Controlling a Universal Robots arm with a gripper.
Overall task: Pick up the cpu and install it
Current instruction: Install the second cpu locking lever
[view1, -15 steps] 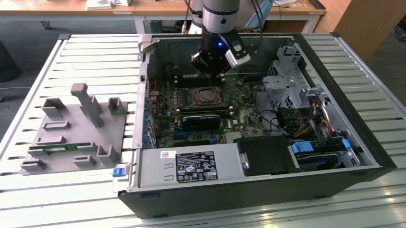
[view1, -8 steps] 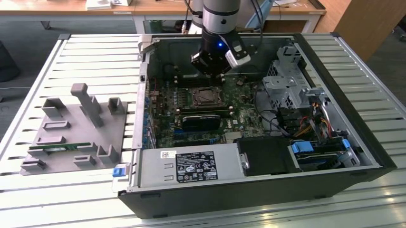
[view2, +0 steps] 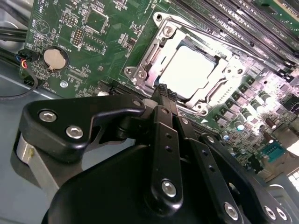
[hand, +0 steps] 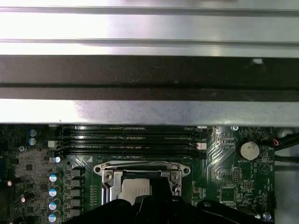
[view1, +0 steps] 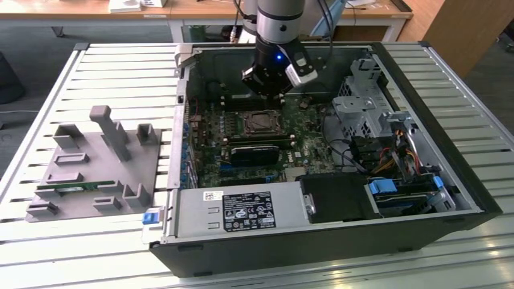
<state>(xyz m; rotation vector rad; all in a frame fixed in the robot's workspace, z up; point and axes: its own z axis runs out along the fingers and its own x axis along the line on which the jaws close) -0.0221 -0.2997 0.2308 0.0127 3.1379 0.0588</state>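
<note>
Exterior view shows an open computer case (view1: pixel 449 180) lying on a slatted metal desk (view1: pixel 120 72), with the arm (view1: pixel 280 24) reaching down from the upper centre of the frame so that the gripper (view1: pixel 269 96) hangs over the green motherboard (view1: pixel 241 162), just above the socket (view1: pixel 261 122) at the centre of the picture. In the second wrist view the cpu (view2: pixel 187 70) sits in the upper middle of the frame as a bright silver square lying flat inside the socket's metal frame (view2: pixel 140 72), with the gripper (view2: pixel 164 93) just below it in the picture; the jaws are drawn together with no gap visible between the black fingertips (view2: pixel 161 91) and nothing held in them, though whether the tips touch the socket cannot be told. A round coin battery (view2: pixel 55 58) lies on the board at the upper left of that frame. In the first wrist view the cpu (hand: pixel 135 189) appears at the lower centre, partly covered by the gripper's dark body, with the memory slots (hand: pixel 131 137) just above it in the frame. Back in the exterior view, a grey parts holder (view1: pixel 96 174) rests on the desk at the left of the frame, close beside the case, and a power supply (view1: pixel 241 211) with a label fills the case's lower middle.
</note>
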